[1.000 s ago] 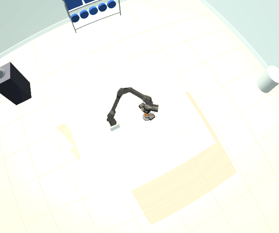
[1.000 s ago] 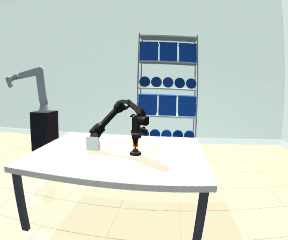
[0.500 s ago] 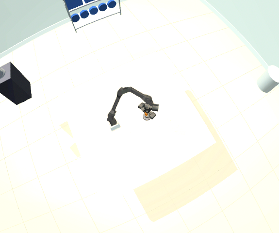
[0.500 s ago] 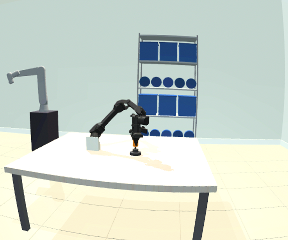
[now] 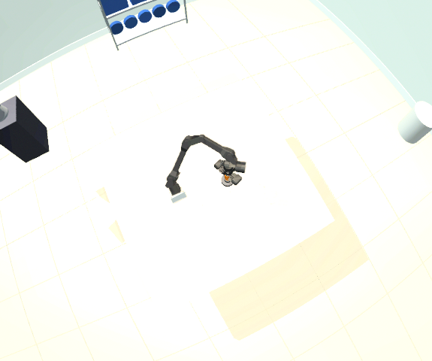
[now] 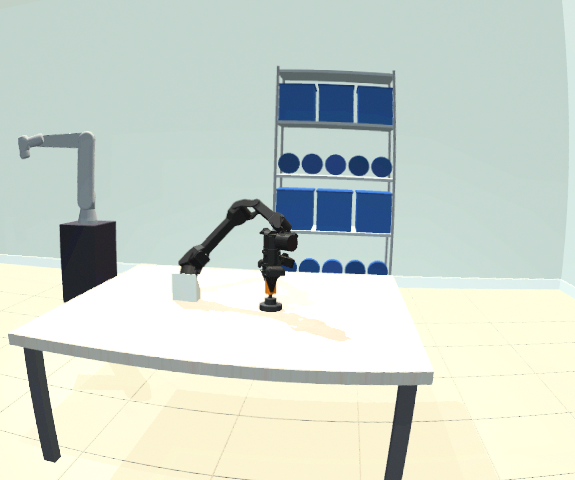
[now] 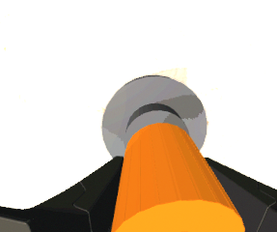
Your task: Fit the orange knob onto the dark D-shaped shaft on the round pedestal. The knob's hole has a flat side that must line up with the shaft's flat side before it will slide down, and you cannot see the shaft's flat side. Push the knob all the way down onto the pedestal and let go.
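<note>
The orange knob (image 5: 227,177) (image 6: 267,289) (image 7: 164,179) is upright between the fingers of my gripper (image 6: 270,288) (image 7: 161,164), which is shut on it and points straight down. The round pedestal (image 5: 226,183) (image 6: 270,306) (image 7: 124,101) stands on the table directly under the knob. In the exterior view a small gap shows between the knob's lower end and the pedestal's raised centre, with a short dark piece of the shaft (image 6: 270,296) in it. The wrist view hides the shaft behind the knob. Whether its tip is inside the hole cannot be told.
The arm's pale base block (image 5: 178,197) (image 6: 185,287) stands on the table (image 6: 215,364) to the left of the pedestal. Behind the table are a shelf rack with blue bins (image 6: 334,209) and a grey arm on a dark box (image 5: 25,131) (image 6: 89,258).
</note>
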`<state>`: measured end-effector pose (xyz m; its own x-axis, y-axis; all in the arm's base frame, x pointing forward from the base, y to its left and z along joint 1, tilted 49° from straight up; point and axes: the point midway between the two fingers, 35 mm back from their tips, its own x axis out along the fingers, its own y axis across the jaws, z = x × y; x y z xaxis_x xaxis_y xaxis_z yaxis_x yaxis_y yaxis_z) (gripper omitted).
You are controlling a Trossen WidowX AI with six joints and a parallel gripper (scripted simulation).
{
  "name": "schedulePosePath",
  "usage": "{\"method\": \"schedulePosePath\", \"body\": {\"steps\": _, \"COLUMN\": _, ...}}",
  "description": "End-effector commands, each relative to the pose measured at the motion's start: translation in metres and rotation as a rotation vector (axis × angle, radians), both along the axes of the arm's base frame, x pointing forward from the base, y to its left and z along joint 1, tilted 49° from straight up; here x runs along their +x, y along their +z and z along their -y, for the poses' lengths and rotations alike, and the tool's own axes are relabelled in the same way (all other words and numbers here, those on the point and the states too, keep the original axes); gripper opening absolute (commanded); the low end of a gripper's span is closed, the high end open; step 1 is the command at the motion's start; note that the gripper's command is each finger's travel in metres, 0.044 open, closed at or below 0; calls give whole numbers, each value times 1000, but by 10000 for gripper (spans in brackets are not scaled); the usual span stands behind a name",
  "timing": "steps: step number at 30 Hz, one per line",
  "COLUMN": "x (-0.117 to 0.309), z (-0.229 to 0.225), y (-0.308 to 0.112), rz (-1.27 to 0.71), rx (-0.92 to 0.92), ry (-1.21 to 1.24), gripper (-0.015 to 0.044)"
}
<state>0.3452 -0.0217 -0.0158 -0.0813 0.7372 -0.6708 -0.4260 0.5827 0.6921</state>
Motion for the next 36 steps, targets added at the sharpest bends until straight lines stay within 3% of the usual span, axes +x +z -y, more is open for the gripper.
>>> {"method": "schedulePosePath", "body": {"steps": 1, "x": 0, "z": -1, "y": 1, "rz": 4, "rx": 2, "ry": 0, "gripper": 0}}
{"method": "schedulePosePath", "body": {"steps": 9, "x": 1, "z": 1, "y": 5, "rz": 11, "rx": 3, "ry": 6, "gripper": 0}}
{"method": "schedulePosePath", "body": {"steps": 16, "x": 3, "z": 2, "y": 6, "rz": 159, "rx": 19, "ry": 140, "gripper": 0}}
{"method": "schedulePosePath", "body": {"steps": 36, "x": 0, "z": 1, "y": 3, "rz": 158, "rx": 19, "ry": 140, "gripper": 0}}
